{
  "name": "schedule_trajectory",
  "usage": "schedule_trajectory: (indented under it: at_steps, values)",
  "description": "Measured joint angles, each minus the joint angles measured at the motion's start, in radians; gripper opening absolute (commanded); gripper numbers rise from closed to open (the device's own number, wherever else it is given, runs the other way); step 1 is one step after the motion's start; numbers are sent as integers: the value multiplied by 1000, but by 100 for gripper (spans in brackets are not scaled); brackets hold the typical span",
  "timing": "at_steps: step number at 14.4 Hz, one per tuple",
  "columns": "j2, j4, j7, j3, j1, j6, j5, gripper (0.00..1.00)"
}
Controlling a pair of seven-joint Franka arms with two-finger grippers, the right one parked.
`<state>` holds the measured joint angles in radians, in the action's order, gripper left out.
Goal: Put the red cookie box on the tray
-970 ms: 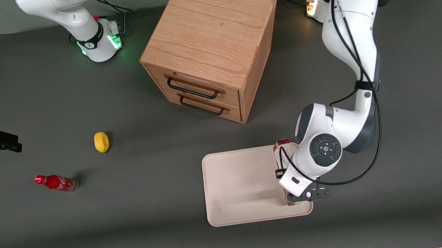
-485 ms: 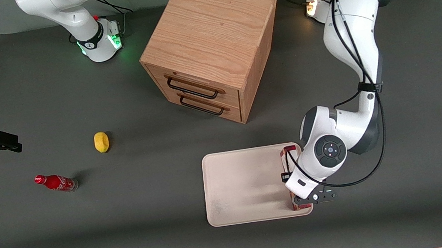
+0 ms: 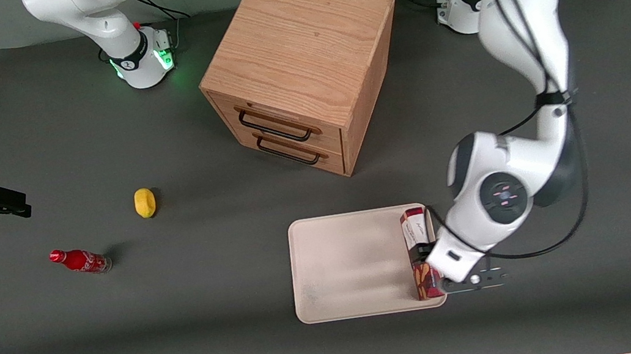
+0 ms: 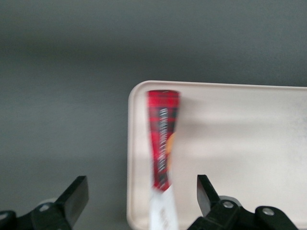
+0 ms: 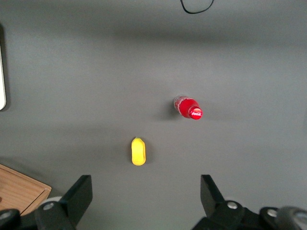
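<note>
Left wrist view: the red cookie box [image 4: 163,143] is seen lying between widely spread jaws, gripped by neither.

The two dark fingers [image 4: 72,201] of the gripper [image 4: 142,201] are held far apart, and open space is left on each side of the box, so nothing is held. The box is set on its narrow side on the tray [image 4: 240,143], close along the tray's rim, its long axis running from six o'clock to twelve o'clock in this view, straight away from the jaws. In the front view the box [image 3: 420,252] is found along the edge of the tray [image 3: 346,265] toward the working arm's end, with the gripper [image 3: 459,277] just above its nearer end. The placing is judged done; a clean lift away is what remains, and a brush against the slim box could tip it.
</note>
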<state>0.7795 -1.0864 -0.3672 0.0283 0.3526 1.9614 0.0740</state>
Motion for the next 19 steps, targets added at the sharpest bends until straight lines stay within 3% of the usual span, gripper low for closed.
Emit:
schedule_trajectory:
  at_steps: [8,14,19]
  values:
    - [-495,-292,9,1,-212,-348,6,100]
    - [-771,-577,248,-66,-413,-356,-54,100]
    - [-860,-706,316,-89,-451,-289,-65,100]
